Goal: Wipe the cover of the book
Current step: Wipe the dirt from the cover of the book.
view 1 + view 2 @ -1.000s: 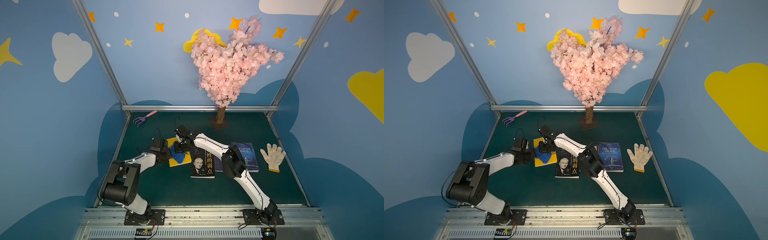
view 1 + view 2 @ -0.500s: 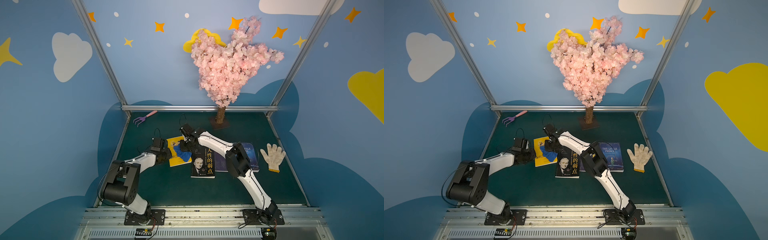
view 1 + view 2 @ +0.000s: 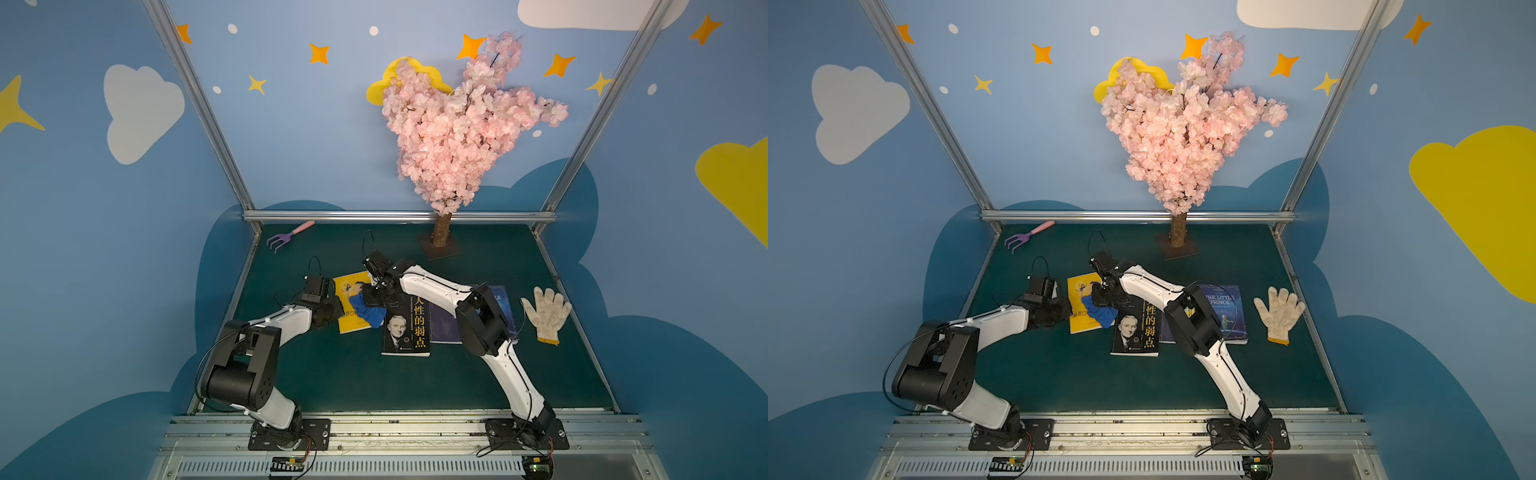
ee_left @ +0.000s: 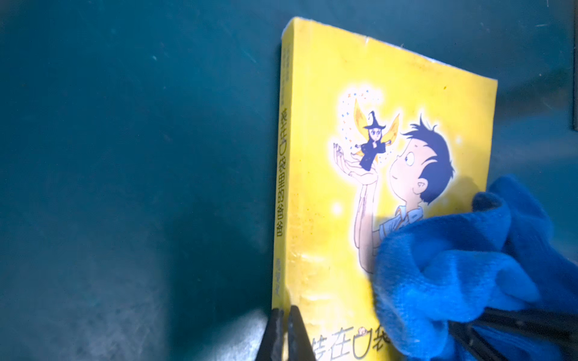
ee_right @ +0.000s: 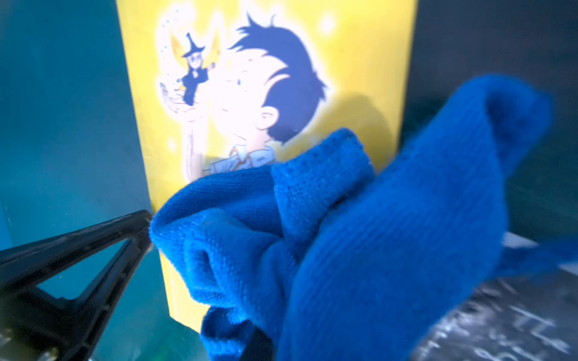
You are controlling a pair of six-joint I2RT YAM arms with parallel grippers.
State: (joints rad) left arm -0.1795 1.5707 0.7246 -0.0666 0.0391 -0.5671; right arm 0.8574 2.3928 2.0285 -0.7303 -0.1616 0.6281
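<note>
- Yellow book [image 3: 348,286]: we are finding it lying flat on the green surface [image 3: 332,374].
- Right hand [image 3: 376,297]: we are seeing it clamped on a blue cloth [image 3: 371,314] bunched over the cover.
- Left hand [image 4: 285,315]: we are seeing it closed, empty, tips at the book's spine edge.

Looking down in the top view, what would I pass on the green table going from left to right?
In a top view: purple rake, yellow book, black book, dark blue book, white glove. The blue cloth and the tree overlap others, so they are left out.
</note>
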